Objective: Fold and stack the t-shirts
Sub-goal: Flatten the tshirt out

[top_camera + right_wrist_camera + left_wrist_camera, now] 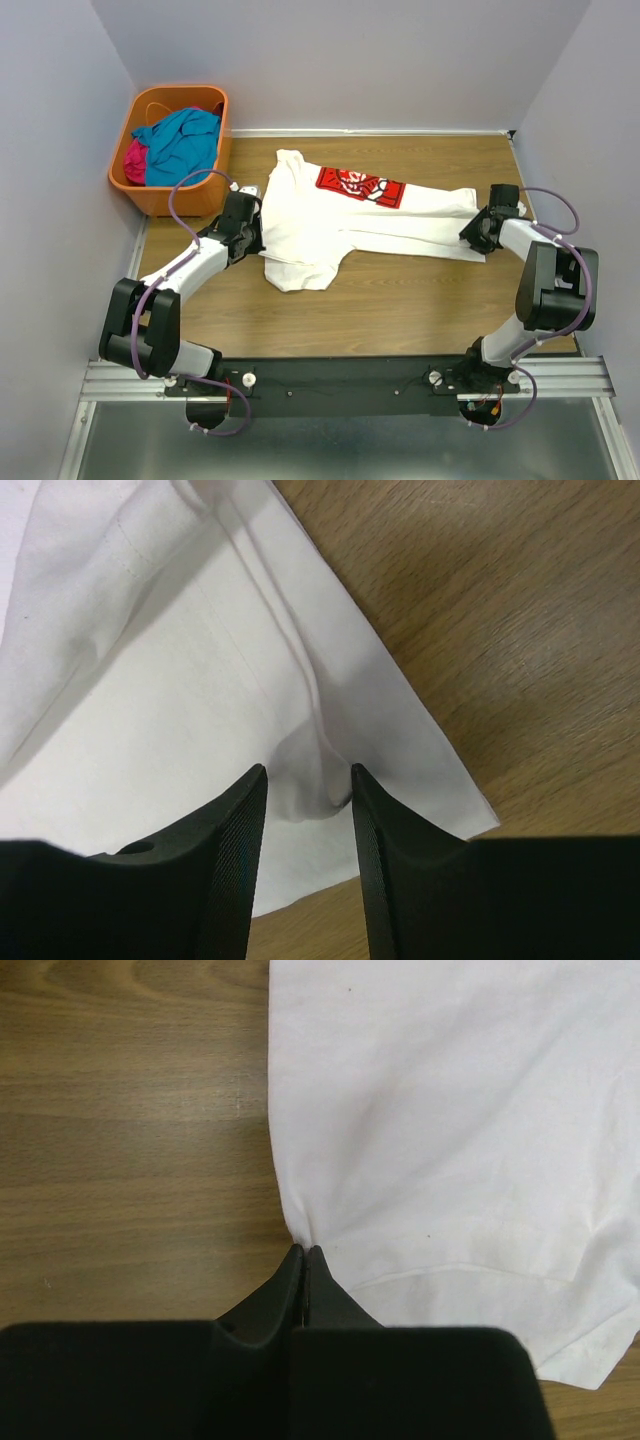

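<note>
A white t-shirt (340,228) with a red print (360,186) lies partly folded across the wooden table, collar end to the left. My left gripper (258,222) sits at its left edge. In the left wrist view this left gripper (303,1250) is shut on the shirt's (450,1110) edge, and the cloth puckers into the tips. My right gripper (472,232) is at the shirt's right end. The right wrist view shows that right gripper (308,780) with jaws apart, straddling a raised ridge of white cloth (150,680). A teal-blue t-shirt (185,140) and a magenta t-shirt (135,160) lie bunched in the basket.
An orange basket (160,198) stands at the table's back left corner, just behind the left arm. Grey walls close in the back and both sides. Bare wood (400,300) stretches between the shirt and the arms' base rail.
</note>
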Tool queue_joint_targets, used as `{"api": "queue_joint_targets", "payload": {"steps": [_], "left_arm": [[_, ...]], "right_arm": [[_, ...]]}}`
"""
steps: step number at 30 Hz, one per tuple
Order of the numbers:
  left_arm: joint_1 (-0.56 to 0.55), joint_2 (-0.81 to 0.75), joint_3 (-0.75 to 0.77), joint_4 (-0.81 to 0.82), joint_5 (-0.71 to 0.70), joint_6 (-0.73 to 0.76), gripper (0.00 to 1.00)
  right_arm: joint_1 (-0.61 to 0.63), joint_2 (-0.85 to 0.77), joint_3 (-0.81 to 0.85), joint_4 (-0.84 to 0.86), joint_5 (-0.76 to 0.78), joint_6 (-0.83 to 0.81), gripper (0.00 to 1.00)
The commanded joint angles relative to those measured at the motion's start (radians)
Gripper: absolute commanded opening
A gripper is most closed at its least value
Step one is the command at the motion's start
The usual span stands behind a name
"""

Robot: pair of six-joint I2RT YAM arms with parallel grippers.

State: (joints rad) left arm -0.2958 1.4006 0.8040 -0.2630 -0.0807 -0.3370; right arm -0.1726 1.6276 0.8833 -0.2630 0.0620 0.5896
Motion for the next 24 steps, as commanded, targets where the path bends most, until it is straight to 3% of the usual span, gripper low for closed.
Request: {"api": "queue_joint_targets", "payload": {"steps": [1, 7, 22, 24], "left_arm": [[0.004, 0.001, 0.009, 0.013, 0.024, 0.015, 0.00], [0.004, 0.005, 0.009, 0.011, 0.025, 0.015, 0.00], [0.003, 0.015, 0.015, 0.011, 0.027, 0.019, 0.00], [0.003, 0.018, 0.015, 0.011, 0.027, 0.021, 0.00]], "right_arm": [[-0.011, -0.015, 0.034, 0.002, -0.018, 0.019, 0.42], [-0.010, -0.020, 0.040, 0.001, -0.014, 0.021, 0.37], [-0.010, 0.011, -0.010, 0.007, 0.001, 0.023, 0.36], [-0.010, 0.012, -0.012, 0.008, 0.004, 0.022, 0.30]]}}
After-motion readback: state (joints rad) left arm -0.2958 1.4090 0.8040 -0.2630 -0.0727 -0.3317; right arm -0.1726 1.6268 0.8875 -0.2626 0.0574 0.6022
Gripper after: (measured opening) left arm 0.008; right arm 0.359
